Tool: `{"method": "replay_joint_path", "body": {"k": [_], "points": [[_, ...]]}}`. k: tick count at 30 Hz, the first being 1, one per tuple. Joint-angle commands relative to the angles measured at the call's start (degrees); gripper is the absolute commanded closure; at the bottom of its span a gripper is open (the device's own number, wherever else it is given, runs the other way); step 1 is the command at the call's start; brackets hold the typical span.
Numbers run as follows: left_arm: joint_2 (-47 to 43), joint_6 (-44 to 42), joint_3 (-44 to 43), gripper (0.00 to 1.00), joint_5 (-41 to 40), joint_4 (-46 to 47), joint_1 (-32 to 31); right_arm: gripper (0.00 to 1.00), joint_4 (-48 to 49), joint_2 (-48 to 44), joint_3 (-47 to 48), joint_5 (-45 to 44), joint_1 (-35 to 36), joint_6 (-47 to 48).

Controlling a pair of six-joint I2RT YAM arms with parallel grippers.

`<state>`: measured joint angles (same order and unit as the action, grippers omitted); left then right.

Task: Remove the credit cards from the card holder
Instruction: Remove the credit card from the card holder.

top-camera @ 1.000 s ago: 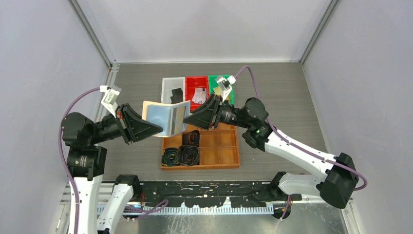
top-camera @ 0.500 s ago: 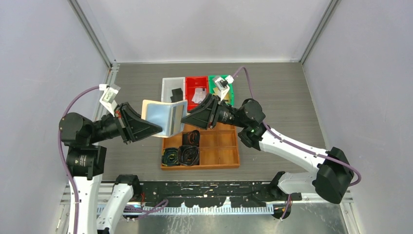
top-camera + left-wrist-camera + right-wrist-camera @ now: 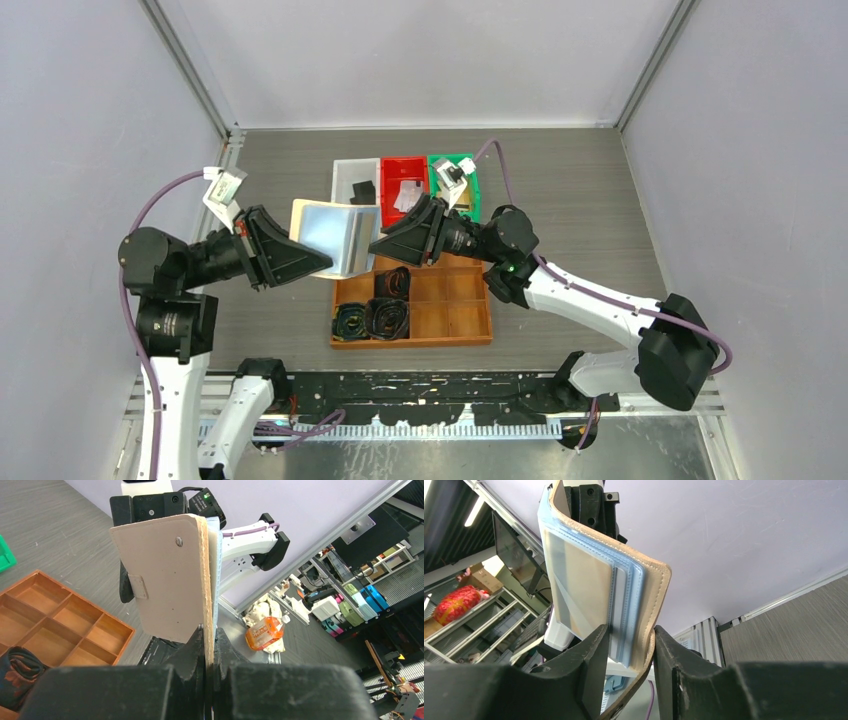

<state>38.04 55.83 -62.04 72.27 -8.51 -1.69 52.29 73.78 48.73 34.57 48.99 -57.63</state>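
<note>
- The right arm has swung left since a second ago, and the card holder [image 3: 336, 238] has drifted a touch up and left with it.
- The card holder hangs in the air between both arms, over the far-left corner of the wooden tray [image 3: 445, 305], half open, its silvery pockets facing up.
- The left gripper [image 3: 209, 632] is pinched tight on the edge of one tan cover. That cover stands upright out of the fingers.
- The right gripper [image 3: 629, 635] sits astride the other leaf, jaws part-way apart, with the pocket stack and cover between them. The jaws stand wider than it, so I read it as not clamped.
- The holder's long edge points away from both grippers, so neither arm is nearer. A free jaw is what I need next.
- I can't make out whether credit cards remain in the pockets. A brownish panel [image 3: 585, 587] shows through the front sleeve, but it could be card or cover.
</note>
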Motion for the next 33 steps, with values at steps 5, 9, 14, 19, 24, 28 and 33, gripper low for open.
{"method": "replay_joint_path", "body": {"k": [5,9,14,19,24,28,33], "points": [[0.6,1.0,-2.7,1.00,0.7,3.8,-0.1,0.58,4.7,-2.0,-1.4,-0.7,0.4,0.8],[0.7,1.2,-3.0,1.00,0.6,4.0,-0.1,0.58,4.5,-2.3,-1.2,-0.9,0.4,0.9],[0.6,1.3,-3.1,1.00,0.6,4.2,0.0,0.58,4.6,-2.2,-0.5,-0.9,0.4,0.8],[0.5,1.4,-3.1,1.00,0.6,4.3,-0.1,0.56,4.6,-1.9,-0.6,-1.5,0.8,1.8],[0.6,1.5,-3.4,1.00,0.8,4.3,-0.1,0.56,2.2,-2.4,-0.9,-1.7,1.0,4.4],[0.5,1.6,-3.4,1.00,0.7,4.4,0.0,0.56,1.0,-2.9,-1.3,-2.3,1.0,5.3],[0.5,1.7,-3.2,1.00,0.7,4.5,0.0,0.56,0.6,-2.5,-1.2,-2.5,1.0,5.5]]}}
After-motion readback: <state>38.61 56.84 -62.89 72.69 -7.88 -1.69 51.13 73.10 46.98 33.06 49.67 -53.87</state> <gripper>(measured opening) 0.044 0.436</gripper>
